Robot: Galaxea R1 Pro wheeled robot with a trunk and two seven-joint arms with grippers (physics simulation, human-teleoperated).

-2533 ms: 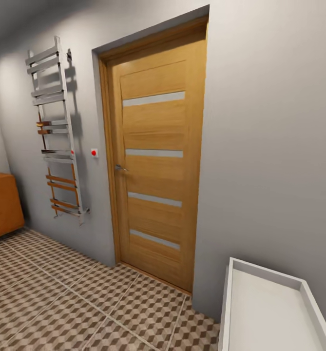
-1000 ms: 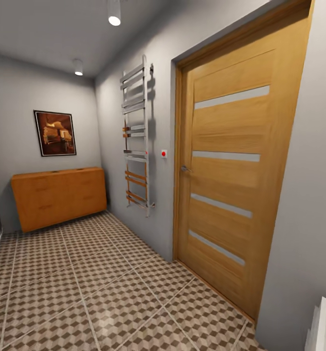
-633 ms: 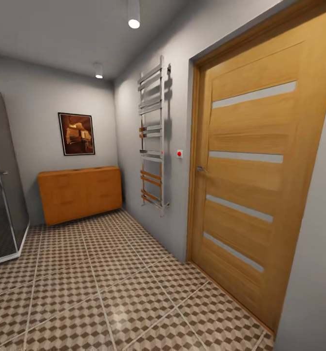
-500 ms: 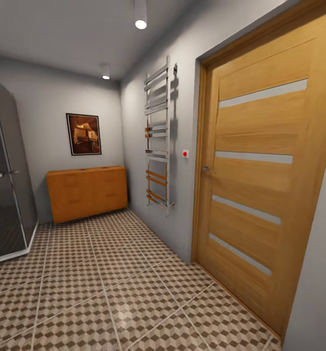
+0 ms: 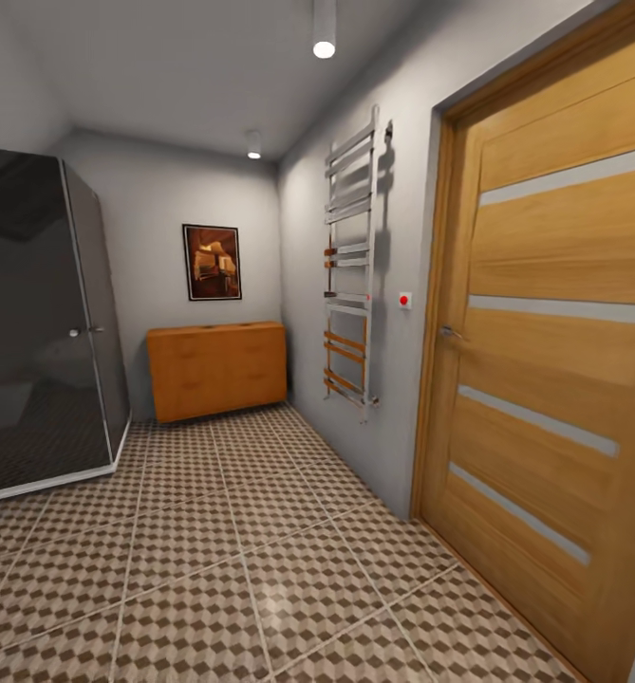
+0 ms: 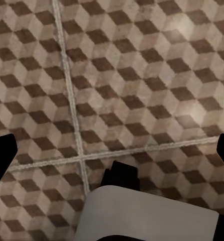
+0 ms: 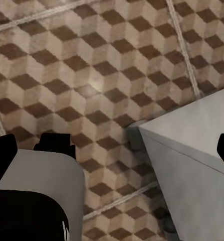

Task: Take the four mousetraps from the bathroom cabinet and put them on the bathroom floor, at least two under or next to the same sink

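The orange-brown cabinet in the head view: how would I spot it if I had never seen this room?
Look to the far end wall, between the dark glass shower cubicle and the chrome towel rail. Directly below the framed picture stands the cabinet, low and wide on the cube-patterned floor. It is the one orange-brown wooden piece against that grey wall.

Grey walls, wooden door, dark shower cabin.

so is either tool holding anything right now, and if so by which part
Nothing is held. In both wrist views the dark fingertips sit wide apart at the picture edges, with the bathroom floor between them.
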